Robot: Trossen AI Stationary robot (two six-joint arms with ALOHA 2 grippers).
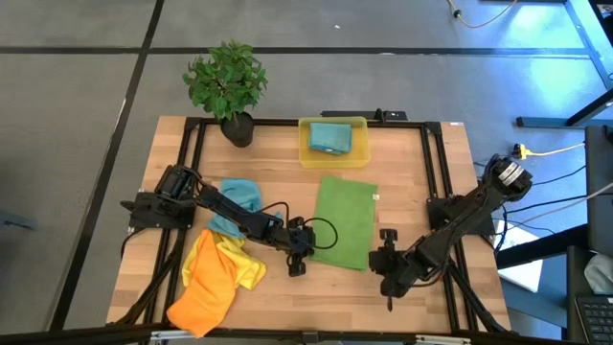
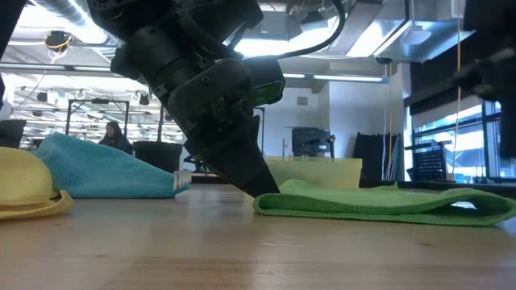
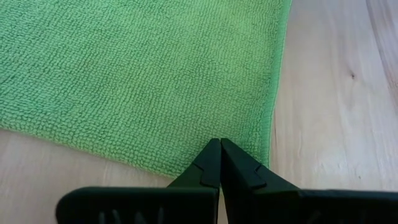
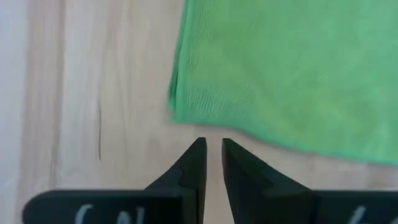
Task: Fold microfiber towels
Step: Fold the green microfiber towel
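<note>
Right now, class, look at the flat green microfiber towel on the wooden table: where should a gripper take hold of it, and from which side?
Probably by the near corners of the green microfiber towel, coming in low from the towel's left and right sides. It lies flat, half-folded, so only its edges offer a pinchable lip. The left gripper already sits shut at one near corner; the right gripper is just short of the other.
</note>
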